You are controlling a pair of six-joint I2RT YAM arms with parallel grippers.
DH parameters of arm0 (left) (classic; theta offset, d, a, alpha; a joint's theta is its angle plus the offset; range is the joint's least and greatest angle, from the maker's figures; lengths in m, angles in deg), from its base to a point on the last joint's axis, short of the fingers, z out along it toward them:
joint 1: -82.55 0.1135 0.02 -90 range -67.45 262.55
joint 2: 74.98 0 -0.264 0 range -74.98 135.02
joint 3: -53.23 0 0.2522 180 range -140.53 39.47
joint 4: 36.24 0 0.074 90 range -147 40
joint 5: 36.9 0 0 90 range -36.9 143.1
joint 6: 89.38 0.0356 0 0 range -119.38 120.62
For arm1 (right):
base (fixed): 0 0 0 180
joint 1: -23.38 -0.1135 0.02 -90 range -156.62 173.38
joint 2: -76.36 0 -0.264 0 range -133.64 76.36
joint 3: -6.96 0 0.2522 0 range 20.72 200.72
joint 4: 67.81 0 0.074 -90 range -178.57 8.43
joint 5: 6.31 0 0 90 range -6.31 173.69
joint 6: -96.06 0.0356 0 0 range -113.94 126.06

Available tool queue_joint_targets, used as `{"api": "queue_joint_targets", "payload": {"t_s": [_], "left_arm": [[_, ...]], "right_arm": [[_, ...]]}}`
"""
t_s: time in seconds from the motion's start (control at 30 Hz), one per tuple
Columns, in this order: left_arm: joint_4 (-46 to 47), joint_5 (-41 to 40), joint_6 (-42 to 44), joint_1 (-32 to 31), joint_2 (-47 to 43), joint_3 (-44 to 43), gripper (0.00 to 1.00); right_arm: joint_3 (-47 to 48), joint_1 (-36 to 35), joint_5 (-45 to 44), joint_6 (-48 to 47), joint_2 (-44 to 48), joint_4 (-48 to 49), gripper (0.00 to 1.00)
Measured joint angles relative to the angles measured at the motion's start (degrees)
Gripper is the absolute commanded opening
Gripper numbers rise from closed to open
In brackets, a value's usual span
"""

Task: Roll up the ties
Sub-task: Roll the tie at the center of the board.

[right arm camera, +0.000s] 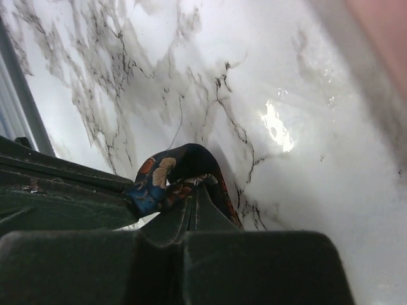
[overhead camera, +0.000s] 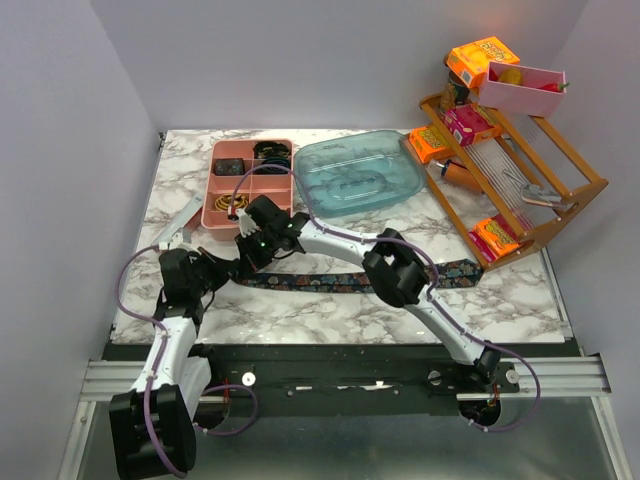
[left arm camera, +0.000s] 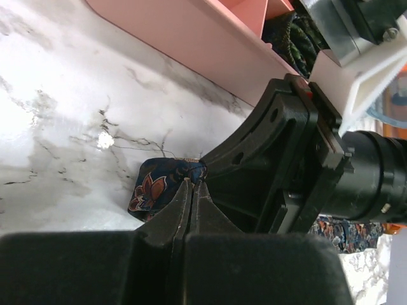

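**Marble top, both grippers pinching one tie end**

Marble-patterned table [overhead camera: 330,312] carries a pink compartment tray [overhead camera: 212,195] holding dark coiled pieces [overhead camera: 270,151] and gold-toned rings [overhead camera: 236,204]; what they are is unclear. Just right of it sits a translucent blue tub [overhead camera: 312,160] with rounded corners. Slanted wooden rack [overhead camera: 577,176] holds orange snack packs [overhead camera: 432,144]. The floral dark tie [overhead camera: 320,282] lies as a flat strip across the near table, its left end bunched. Left gripper [left arm camera: 193,183] and right gripper [right arm camera: 194,185] are both clamped tight on that bunch.

Navy tie [left arm camera: 149,190] (orange floral print).
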Motion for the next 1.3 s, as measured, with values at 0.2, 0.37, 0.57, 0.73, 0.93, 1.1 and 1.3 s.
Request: {"api": "queue_joint_targets", "payload": {"t_s": [0.2, 0.37, 0.57, 0.73, 0.93, 1.1, 1.3], "left_arm": [[3.0, 2.5, -2.1, 0.0, -1.0, 1.4, 0.00], [4.0, 3.8, -2.8, 0.0, -2.0, 2.0, 0.00], [2.6, 4.0, -2.9, -0.1, -4.9, 2.5, 0.00], [0.7, 3.4, -2.8, -1.3, -7.2, 2.5, 0.00], [-2.5, 0.0, -1.9, -2.7, -9.0, 2.5, 0.00], [-4.8, -2.7, -1.3, -3.8, -9.7, 2.5, 0.00], [-6.8, -5.1, -1.0, -3.8, -10.8, 2.4, 0.00]], "right_arm": [[-0.5, 0.7, 2.3, 2.3, 0.0, 1.4, 0.00], [-0.7, 0.8, 2.4, 2.8, 0.0, 2.3, 0.00], [-5.0, 1.0, 1.9, 2.7, 2.6, 2.9, 0.01], [-7.2, 1.0, -0.2, 2.2, 6.2, 2.3, 0.00], [-7.2, 1.0, -3.3, 0.9, 8.8, 0.9, 0.01], [-7.2, 1.0, -5.0, 0.4, 9.0, -1.0, 0.00], [-7.4, 1.0, -5.8, 0.2, 9.0, -3.1, 0.00]]}}
